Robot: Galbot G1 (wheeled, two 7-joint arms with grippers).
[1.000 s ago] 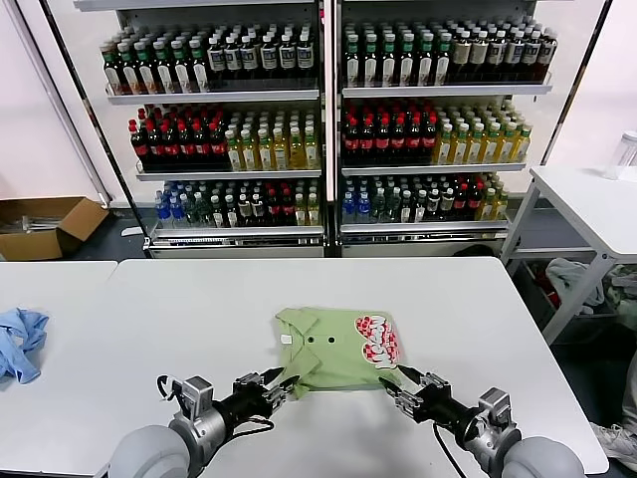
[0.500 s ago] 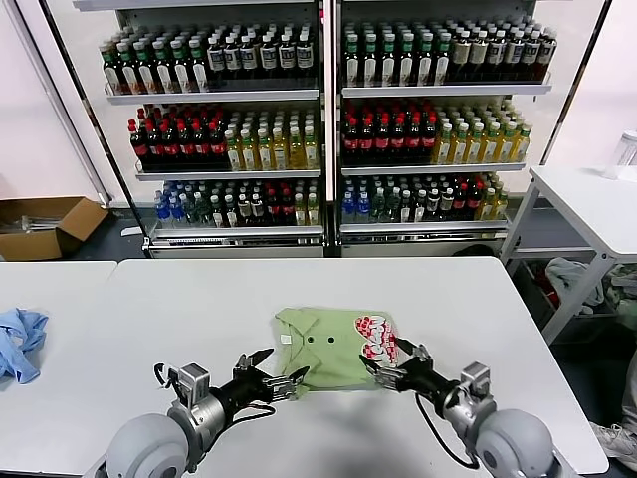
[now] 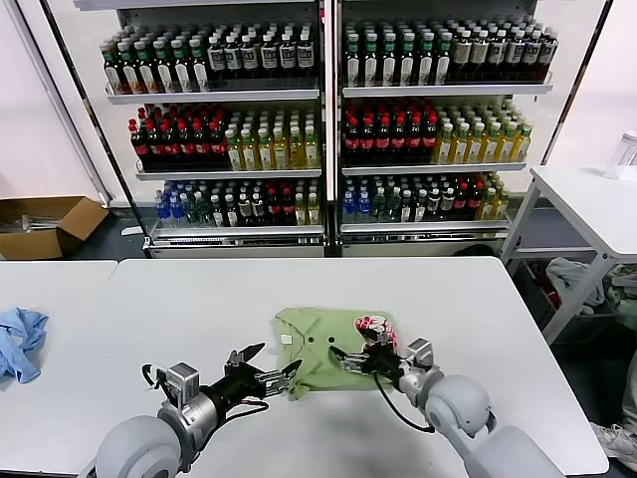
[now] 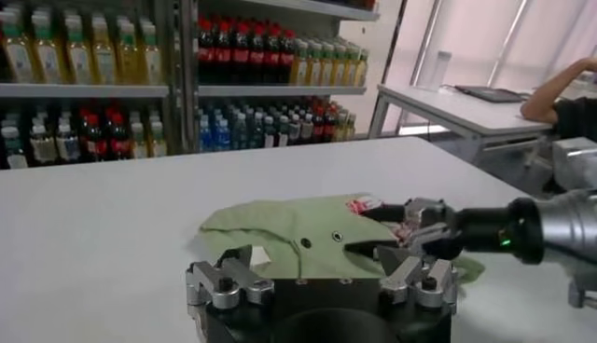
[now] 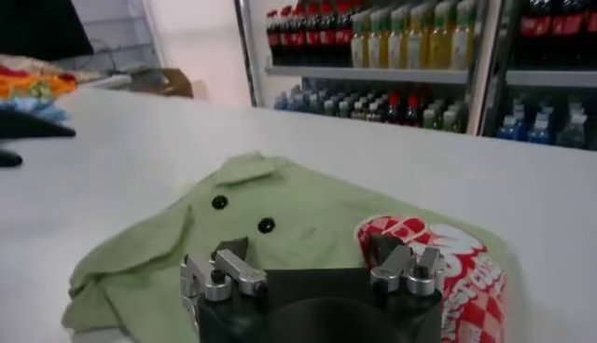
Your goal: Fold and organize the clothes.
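On the white table [image 3: 179, 319], around the middle, lies the light green polo shirt [image 3: 323, 354], folded into a compact, roughly square packet. Its collar [image 3: 295, 323] faces the robot's left, 2 small dark buttons [image 3: 320, 339] sit near the middle, and the red-and-white printed graphic [image 3: 376, 344] shows at the shirt's right side.

The left gripper [image 3: 267, 374] hovers just at the near-left corner of the shirt, its fingers spread wide apart and holding nothing; the fingertips point toward the fabric's edge. From the left wrist view the shirt [image 4: 298, 238] spreads out just beyond those parted fingers [image 4: 224, 280].

The right gripper [image 3: 364, 360] reaches in over the shirt from the right, low above the fabric next to the printed graphic. Its fingers are also spread and grip nothing. In the right wrist view the buttons [image 5: 266, 225] and the graphic [image 5: 457, 256] lie right beyond the parted fingers [image 5: 229, 266], the cloth resting flat beneath them. The left wrist view catches this right gripper [image 4: 410, 228] over the far side of the shirt.

Off to the robot's left, on the neighbouring table, a crumpled light blue cloth [image 3: 20, 341] sits well apart from the shirt. Behind the table stand 2 glass-fronted coolers [image 3: 323, 129] packed with rows of bottles, and a cardboard box [image 3: 45, 227] rests on the floor.
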